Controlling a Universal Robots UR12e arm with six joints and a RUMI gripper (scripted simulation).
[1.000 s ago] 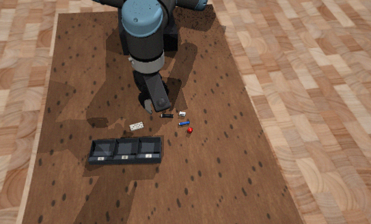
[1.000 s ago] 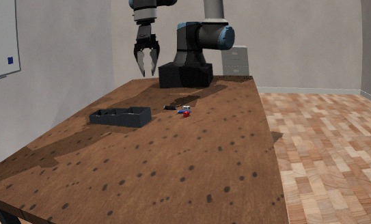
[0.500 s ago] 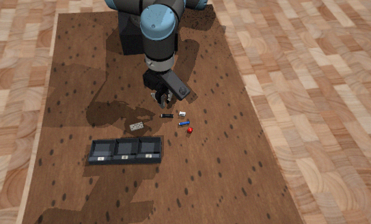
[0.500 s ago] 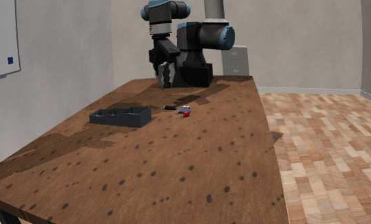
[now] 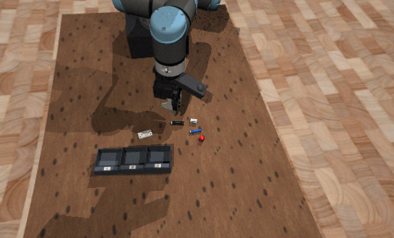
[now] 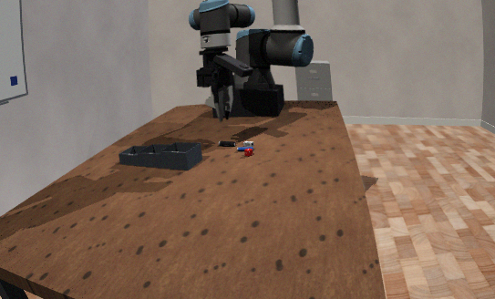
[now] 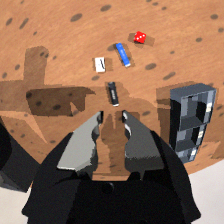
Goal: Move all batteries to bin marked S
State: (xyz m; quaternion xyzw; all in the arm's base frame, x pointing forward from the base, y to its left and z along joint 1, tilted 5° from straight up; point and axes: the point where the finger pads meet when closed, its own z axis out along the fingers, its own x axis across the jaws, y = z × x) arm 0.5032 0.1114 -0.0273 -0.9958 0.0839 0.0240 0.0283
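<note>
A black battery (image 5: pixel 177 122) and a blue battery (image 5: pixel 195 130) lie on the brown table. A dark tray of three bins (image 5: pixel 133 159) stands upright in front of them; its labels are too small to read. My gripper (image 5: pixel 173 107) hangs above the table just behind the black battery, pointing down. Its fingers stand a little apart with nothing between them. In the wrist view the gripper (image 7: pixel 112 117) is just short of the black battery (image 7: pixel 113 94), with the blue battery (image 7: pixel 123 54) further on and the bins (image 7: pixel 192 122) to the right.
A small white block (image 5: pixel 193 120) lies beside the black battery. A red die (image 5: pixel 202 138) lies next to the blue battery. A white spotted tile (image 5: pixel 145 134) lies between the batteries and the bins. The robot base (image 6: pixel 260 100) stands at the table's far end.
</note>
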